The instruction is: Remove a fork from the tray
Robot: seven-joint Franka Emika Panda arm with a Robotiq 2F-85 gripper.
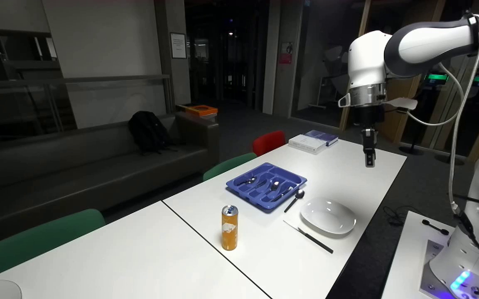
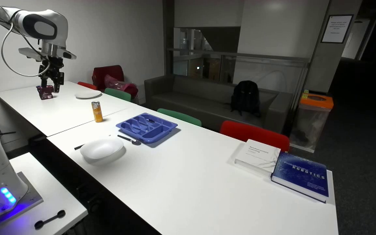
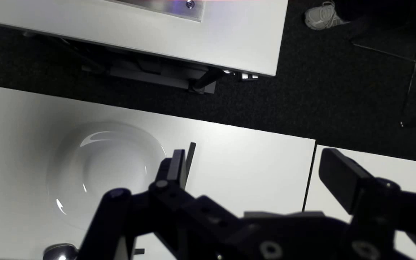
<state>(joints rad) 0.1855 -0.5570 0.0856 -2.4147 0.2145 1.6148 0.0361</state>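
The blue tray (image 1: 247, 199) lies on the white table with cutlery in its compartments, and it also shows in an exterior view (image 2: 152, 139). What looks like a fork (image 1: 283, 194), dark-handled with a metal head, lies in its compartment nearest the loose spoon. Spoons and other dark-handled pieces lie in other compartments. My gripper (image 1: 369, 161) hangs high above the table, well apart from the tray. It also shows in an exterior view (image 2: 51, 88). In the wrist view its fingers (image 3: 254, 159) are wide apart with nothing between them. The tray is out of the wrist view.
A white dish (image 1: 328, 220), a loose spoon (image 1: 299, 194) and a knife (image 1: 316, 242) lie beside the tray. An orange can (image 1: 229, 232) stands near the table seam. Books (image 2: 259, 156) lie at one end. A dark red packet (image 2: 45, 92) and a flat white plate (image 2: 87, 94) lie at the other end.
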